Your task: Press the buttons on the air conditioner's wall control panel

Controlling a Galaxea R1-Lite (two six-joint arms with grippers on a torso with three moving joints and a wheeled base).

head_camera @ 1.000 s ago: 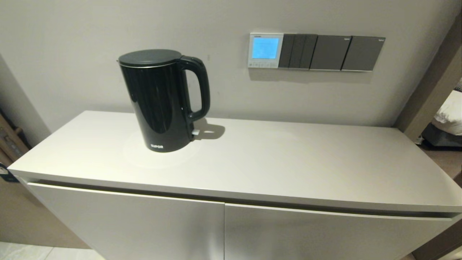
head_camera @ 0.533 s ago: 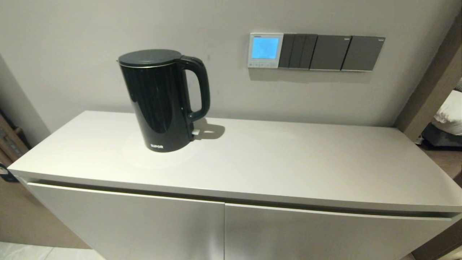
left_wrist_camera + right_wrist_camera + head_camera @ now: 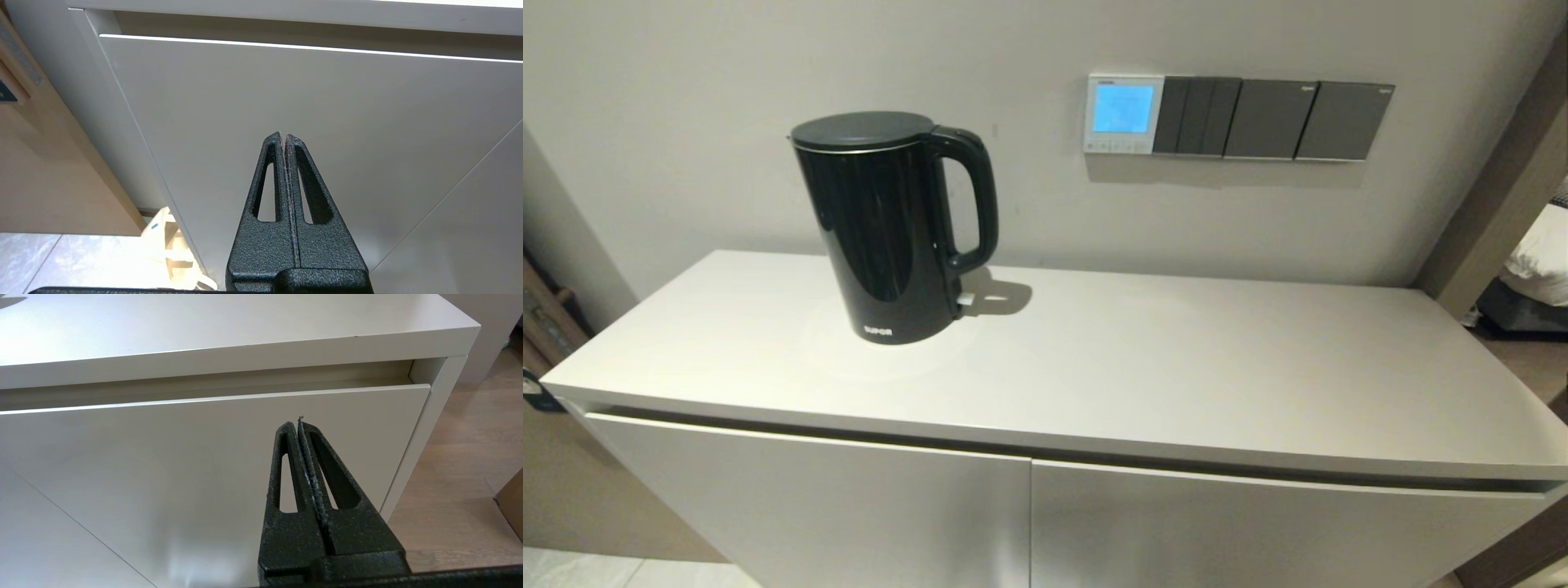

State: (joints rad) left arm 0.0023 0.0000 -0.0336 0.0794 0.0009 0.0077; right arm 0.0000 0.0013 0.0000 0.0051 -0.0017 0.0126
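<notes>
The air conditioner's wall control panel [image 3: 1123, 114] is a small white-framed square with a glowing light-blue screen, on the wall above the cabinet's back edge. Its buttons [image 3: 1120, 146] are a row of tiny pale keys below the screen. Neither gripper shows in the head view. My left gripper [image 3: 284, 136] is shut and empty, low in front of the cabinet's left door. My right gripper [image 3: 297, 424] is shut and empty, low in front of the cabinet's right door. Both are far from the panel.
Three dark grey switch plates [image 3: 1270, 119] adjoin the panel on its right. A tall black kettle [image 3: 886, 224] stands on the white cabinet top [image 3: 1176, 367], left of the panel. The wall ends at a corner on the right [image 3: 1494, 196].
</notes>
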